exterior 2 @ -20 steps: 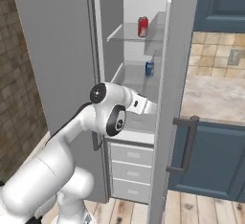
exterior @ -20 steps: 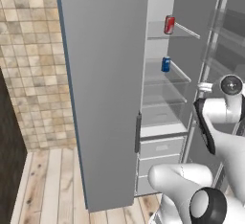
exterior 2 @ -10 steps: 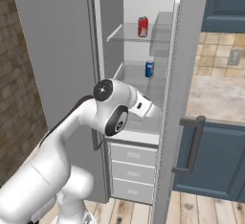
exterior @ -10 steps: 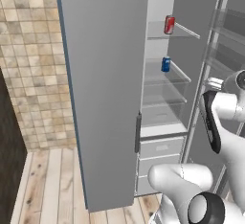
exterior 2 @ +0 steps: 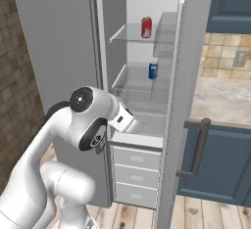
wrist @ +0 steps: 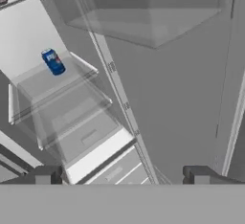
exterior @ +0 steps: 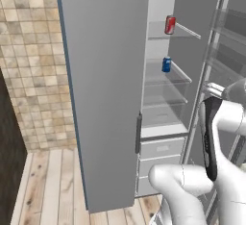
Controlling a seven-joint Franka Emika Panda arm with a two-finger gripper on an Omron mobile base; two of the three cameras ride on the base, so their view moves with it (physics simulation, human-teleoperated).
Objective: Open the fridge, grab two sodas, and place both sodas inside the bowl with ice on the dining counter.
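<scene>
Beige wall tiles [exterior: 33, 65] and plank flooring [exterior: 45, 185] flank the fridge [exterior: 105, 75], whose right door [exterior 2: 188, 76] stands swung wide, exposing glass shelves and white drawers [exterior 2: 132, 174]. On the upper shelf near its front edge stands the red soda [exterior 2: 146, 27]; one shelf down stands the blue soda [exterior 2: 153, 70], with bare glass around each. Facing the open compartment, the gripper [wrist: 124, 174] hangs with fingers spread wide, grasping nothing, well apart from both cans.

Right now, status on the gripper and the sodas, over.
Gripper open, empty, facing into the open fridge. Red soda on upper shelf, blue soda one shelf below, both upright. Nothing blocking the cans.
</scene>
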